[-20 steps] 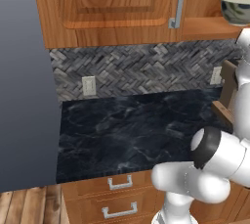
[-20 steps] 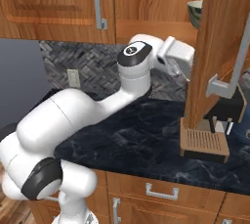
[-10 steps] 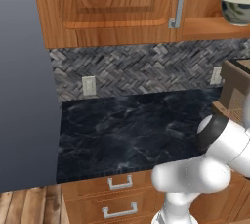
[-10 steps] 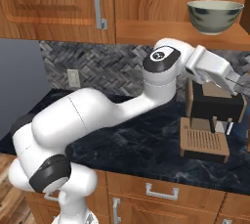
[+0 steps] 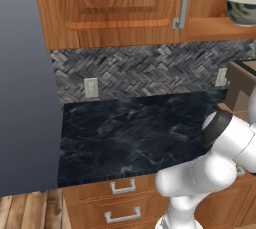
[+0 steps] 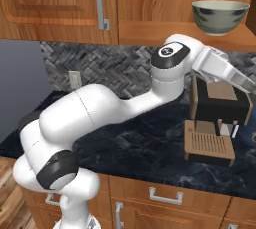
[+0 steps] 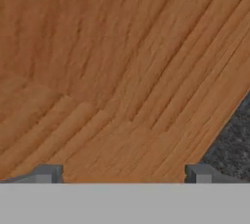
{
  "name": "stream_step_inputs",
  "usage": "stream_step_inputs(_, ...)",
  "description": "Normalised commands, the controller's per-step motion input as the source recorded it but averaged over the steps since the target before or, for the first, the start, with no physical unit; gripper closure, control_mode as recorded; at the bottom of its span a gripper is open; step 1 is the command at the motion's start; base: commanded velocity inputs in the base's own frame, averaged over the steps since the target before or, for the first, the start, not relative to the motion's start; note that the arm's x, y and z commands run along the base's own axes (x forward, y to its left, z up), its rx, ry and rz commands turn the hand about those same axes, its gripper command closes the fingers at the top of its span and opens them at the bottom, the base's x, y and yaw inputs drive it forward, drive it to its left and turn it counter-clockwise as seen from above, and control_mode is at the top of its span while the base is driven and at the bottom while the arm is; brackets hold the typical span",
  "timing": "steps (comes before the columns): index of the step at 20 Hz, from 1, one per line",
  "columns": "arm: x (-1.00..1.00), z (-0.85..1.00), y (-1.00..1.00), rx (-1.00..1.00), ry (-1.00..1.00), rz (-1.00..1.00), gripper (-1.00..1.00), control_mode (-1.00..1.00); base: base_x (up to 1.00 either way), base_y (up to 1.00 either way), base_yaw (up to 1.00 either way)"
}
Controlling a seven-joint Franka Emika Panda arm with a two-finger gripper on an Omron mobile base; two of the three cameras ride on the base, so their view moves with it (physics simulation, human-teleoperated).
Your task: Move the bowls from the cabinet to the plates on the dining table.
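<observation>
One bowl (image 6: 220, 16) is what we see of the task's things. It stands upright on the open shelf (image 6: 185, 35) of the cabinet (image 5: 115, 8), to the right of the closed door with the grey handle (image 6: 101, 0), and high above the black counter (image 5: 135, 133). In the left base view the same bowl sits at the far right edge of the picture.

In the hand view the two fingertips (image 7: 48, 173) stand far apart with nothing between them, so the gripper (image 7: 122, 176) is released and empty. Behind them there is wood grain very close, and a bit of the dark tile wall at the right. In the right base view the forearm reaches to the right over the coffee machine (image 6: 215, 118), below the shelf.

We judge that the bowl is glazed ceramic: stiff, rather heavy for its size, smooth and slippery, and it would break if it falls. The body is too wide for the fingers to go around it. We think the best hold is on the rim, one finger inside and one outside the wall, on the near side which faces the open front of the shelf. The grip should be firm, because the glaze gives little friction, and the bowl should be lifted a little before it is pulled out.
</observation>
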Motion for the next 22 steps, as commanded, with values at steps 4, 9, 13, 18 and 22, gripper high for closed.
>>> stream_step_inputs(4,-0.19,-0.06,1.0,-0.12,-0.07,0.0,-1.0,-1.0,0.0,0.0,0.0)
stream_step_inputs(9,-0.25,-0.12,1.0,-0.11,-0.09,0.0,-1.0,-1.0,0.0,0.0,0.0)
stream_step_inputs(13,-0.34,0.0,0.7,-0.03,-0.11,0.0,-1.0,-1.0,0.0,0.0,0.0)
stream_step_inputs(18,-0.27,0.04,0.36,0.01,-0.11,0.0,-1.0,-1.0,0.0,0.0,0.0)
stream_step_inputs(22,-0.08,0.04,0.33,0.01,-0.05,0.04,-1.0,-1.0,0.0,0.0,0.0)
